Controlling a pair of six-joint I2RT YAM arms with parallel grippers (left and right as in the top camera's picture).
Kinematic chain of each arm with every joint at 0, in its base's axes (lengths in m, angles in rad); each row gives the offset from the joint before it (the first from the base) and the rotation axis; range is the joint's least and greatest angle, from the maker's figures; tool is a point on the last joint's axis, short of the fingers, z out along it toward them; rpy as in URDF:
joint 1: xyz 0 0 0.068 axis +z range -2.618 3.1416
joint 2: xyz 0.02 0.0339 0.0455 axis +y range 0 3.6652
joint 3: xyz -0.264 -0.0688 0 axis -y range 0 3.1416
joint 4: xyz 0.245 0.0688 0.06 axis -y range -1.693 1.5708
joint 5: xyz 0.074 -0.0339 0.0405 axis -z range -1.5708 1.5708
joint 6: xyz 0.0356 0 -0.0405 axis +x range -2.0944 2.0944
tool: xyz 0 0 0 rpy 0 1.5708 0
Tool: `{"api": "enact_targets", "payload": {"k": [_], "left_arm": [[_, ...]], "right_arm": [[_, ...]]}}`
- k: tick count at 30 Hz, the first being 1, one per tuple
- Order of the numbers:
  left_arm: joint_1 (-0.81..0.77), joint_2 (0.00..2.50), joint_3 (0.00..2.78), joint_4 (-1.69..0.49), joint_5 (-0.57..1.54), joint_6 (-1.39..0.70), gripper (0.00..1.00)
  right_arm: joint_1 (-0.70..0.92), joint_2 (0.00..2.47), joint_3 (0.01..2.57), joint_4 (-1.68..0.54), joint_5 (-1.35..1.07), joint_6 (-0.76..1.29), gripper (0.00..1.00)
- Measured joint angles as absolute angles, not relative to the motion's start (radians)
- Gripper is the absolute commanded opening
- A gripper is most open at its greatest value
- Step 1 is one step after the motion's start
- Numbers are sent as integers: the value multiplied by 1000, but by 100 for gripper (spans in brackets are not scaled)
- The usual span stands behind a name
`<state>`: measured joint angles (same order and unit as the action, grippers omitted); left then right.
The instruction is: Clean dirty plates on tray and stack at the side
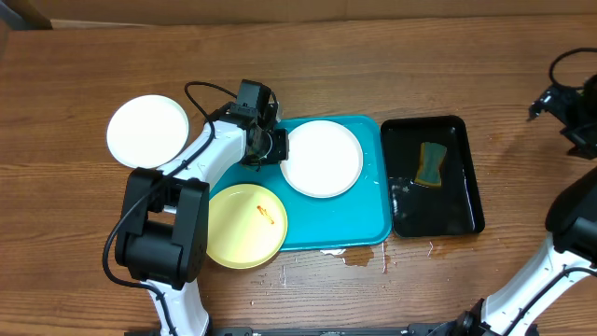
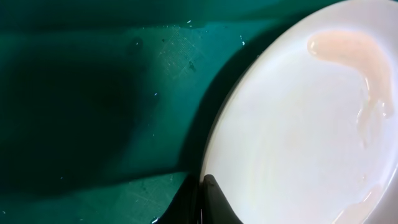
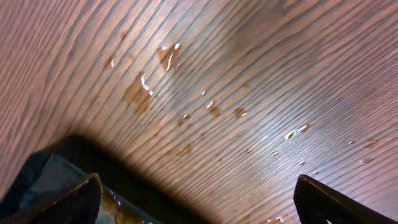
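The turquoise tray [image 1: 347, 220] lies mid-table. A white plate [image 1: 322, 159] lies on it. My left gripper [image 1: 277, 147] is at this plate's left rim. In the left wrist view my fingers [image 2: 208, 199] are shut on the rim of the white plate [image 2: 298, 137], which bears a faint pinkish smear, over the tray [image 2: 93, 93]. A pale yellow-green plate [image 1: 244, 224] with an orange-red smear overlaps the tray's front left corner. Another white plate [image 1: 147, 131] lies on the table at the left. My right gripper [image 1: 550, 101] is open and empty at the far right, over bare wood [image 3: 199, 199].
A narrow black tray [image 1: 462, 201] with water and a sponge [image 1: 431, 163] stands right of the turquoise tray; its corner shows in the right wrist view [image 3: 37, 180]. Water drops lie on the wood [image 1: 359, 257] in front of the trays.
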<state>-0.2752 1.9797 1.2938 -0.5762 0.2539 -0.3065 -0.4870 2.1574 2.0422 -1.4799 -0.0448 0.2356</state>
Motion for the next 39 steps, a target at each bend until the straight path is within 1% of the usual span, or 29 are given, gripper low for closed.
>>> {"api": "enact_targets", "payload": {"k": [5, 9, 11, 15, 17, 18, 23, 25, 27, 29, 32, 39], "left_arm": [[-275, 1980, 1319, -605, 254, -308, 4], [-275, 1980, 1377, -674, 254, -308, 9], [-275, 1980, 1396, -677, 253, -309, 16], [-275, 1980, 1403, -691, 250, -314, 22], [-276, 1980, 1403, -703, 235, -314, 36], [-276, 1980, 1403, -705, 224, -312, 38], [-291, 1980, 1397, -705, 183, -318, 39], [-303, 1980, 1393, -702, 175, -318, 36], [-318, 1980, 1382, -693, 170, -321, 31], [-334, 1980, 1369, -691, 162, -329, 30], [-362, 1980, 1346, -682, 120, -352, 36], [-387, 1983, 1330, -672, 47, -398, 34]], "right_arm": [[-519, 2157, 2042, -1431, -45, 236, 100], [-528, 2157, 2042, -1401, -45, 235, 100], [-528, 2157, 2042, -1388, -45, 236, 100], [-528, 2157, 2042, -1368, -45, 235, 100], [-528, 2157, 2042, -1363, -45, 236, 100], [-528, 2157, 2042, -1362, -45, 236, 100], [-528, 2157, 2042, -1362, -45, 236, 100], [-528, 2157, 2042, -1362, -45, 236, 100], [-528, 2157, 2042, -1362, -45, 236, 100], [-528, 2157, 2042, -1362, -45, 236, 100], [-528, 2157, 2042, -1362, -46, 236, 100], [-528, 2157, 2042, -1362, -45, 236, 100]]}}
